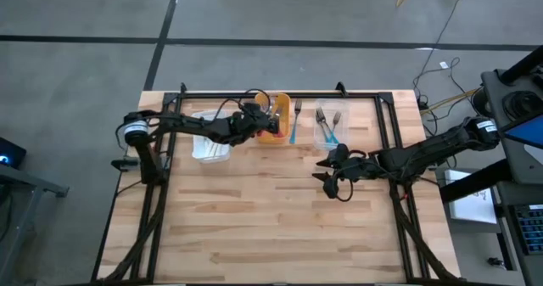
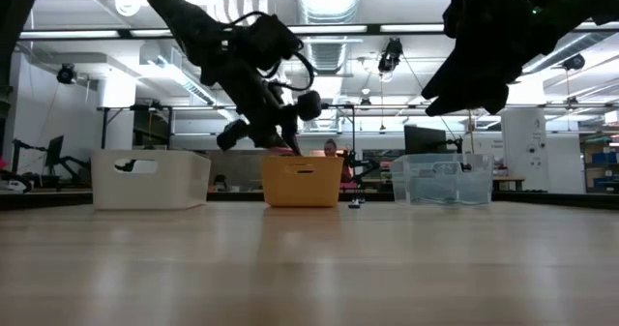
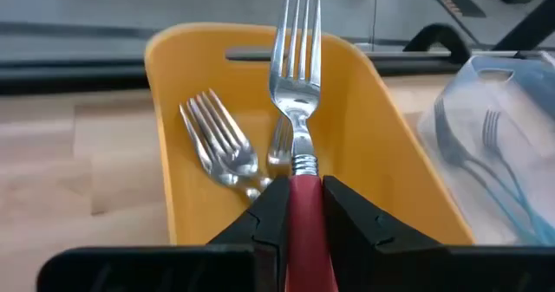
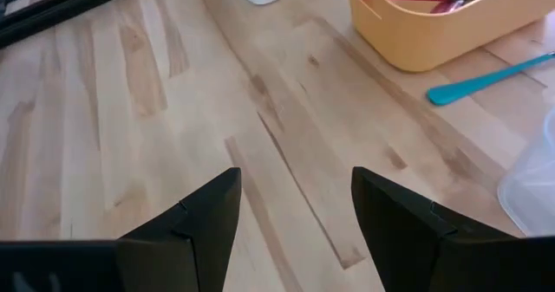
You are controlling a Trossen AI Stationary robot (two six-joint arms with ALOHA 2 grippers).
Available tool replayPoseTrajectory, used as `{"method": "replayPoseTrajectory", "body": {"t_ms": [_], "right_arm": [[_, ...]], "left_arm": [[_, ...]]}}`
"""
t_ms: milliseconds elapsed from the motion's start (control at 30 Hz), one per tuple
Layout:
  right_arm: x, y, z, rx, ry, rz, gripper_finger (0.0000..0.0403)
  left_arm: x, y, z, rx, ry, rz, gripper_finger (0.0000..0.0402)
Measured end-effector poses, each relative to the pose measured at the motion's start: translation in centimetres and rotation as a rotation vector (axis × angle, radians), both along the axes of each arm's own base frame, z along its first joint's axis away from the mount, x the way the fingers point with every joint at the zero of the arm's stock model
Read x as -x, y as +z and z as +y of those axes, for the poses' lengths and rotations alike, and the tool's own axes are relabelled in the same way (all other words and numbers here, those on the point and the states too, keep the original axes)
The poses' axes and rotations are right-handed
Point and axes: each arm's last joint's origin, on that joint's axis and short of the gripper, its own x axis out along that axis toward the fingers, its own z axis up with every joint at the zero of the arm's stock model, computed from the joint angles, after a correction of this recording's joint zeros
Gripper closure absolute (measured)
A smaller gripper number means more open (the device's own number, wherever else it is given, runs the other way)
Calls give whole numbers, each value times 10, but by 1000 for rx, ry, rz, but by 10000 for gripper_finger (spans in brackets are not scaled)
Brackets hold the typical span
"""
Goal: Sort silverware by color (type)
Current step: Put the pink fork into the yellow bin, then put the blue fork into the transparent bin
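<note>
From above, the left gripper (image 1: pixel 265 119) sits over the orange bin (image 1: pixel 281 133) at the table's far edge; the white bin (image 1: pixel 212 148) and clear bin (image 1: pixel 331 135) flank it. A teal utensil (image 1: pixel 293 126) lies between orange and clear bins. Broad bare wood fills the near half.

At table height, the bins' contents are hidden.

The left wrist view shows the fingers (image 3: pixel 273 218) clamped on a red-handled fork (image 3: pixel 297 110) above 3 forks (image 3: pixel 218 145) in the bin.

The right gripper (image 4: pixel 295 210) hangs spread wide over bare wood.

Left end effector (image 3: pixel 299 218) clamped, right end effector (image 4: pixel 295 210) agape
</note>
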Motion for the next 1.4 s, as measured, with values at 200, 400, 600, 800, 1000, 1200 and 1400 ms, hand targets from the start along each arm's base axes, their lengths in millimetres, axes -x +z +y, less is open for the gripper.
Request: {"method": "replayPoseTrajectory", "body": {"t_ms": [200,400,600,800,1000,1200,1400], "right_arm": [[0,-1,0,-4,-3,1,191],[0,-1,0,-10,-9,5,191],[1,-1,0,-19,-16,5,191],[1,-2,0,-34,-27,8,191],[1,-2,-1,-155,-129,-24,191],[0,0,-1,-230,-212,-58,191],[-4,11,2,-237,-259,-114,191]], "left_arm": [[-5,-13,3,26,23,4,360],[-6,-14,3,31,21,5,358],[-6,-14,3,37,14,3,357],[-6,-14,3,37,13,2,356],[-8,-13,3,31,-2,-7,348],[-9,-11,4,30,4,-44,304],[-9,6,0,-27,-51,-54,270]]}}
